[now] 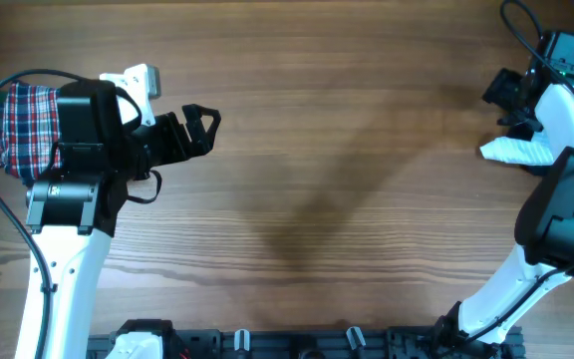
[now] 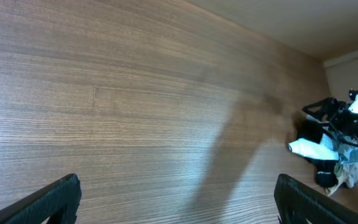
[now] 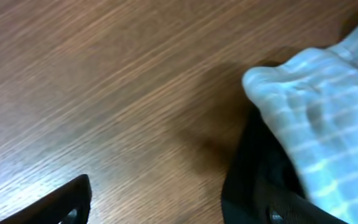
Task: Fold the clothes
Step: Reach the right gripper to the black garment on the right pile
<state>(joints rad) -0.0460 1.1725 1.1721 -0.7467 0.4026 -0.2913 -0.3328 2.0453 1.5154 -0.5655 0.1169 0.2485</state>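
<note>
Your right tool (image 3: 157, 190) is at the bench's (image 1: 317, 199) right edge, near the far right corner, with its jaws apart and wood and the edge of a black cloth between them. It is released and grasps nothing. A pale-blue checked garment (image 3: 316, 130) lies bunched against one finger (image 3: 260, 193) and partly beneath it, outside the gap rather than in it.

Your left tool (image 2: 176, 190) hangs above the bench near the left edge, spread wide and empty. The red-white-navy plaid garment (image 1: 23, 125) sits folded at the left edge, behind that arm.

Both pieces look like light, thin cloth. Expect them to be limp, to sag from any single hold and to drag on the wood grain rather than slide cleanly. They won't break, but a pinch on a loose fold will only lift one layer and leave the rest in a heap.

For the checked piece, go for a hem or corner, not the middle of the lump, and shift the right tool so the cloth sits between the jaws before you clench. You will likely need the second tool on an opposite corner to spread it flat.
</note>
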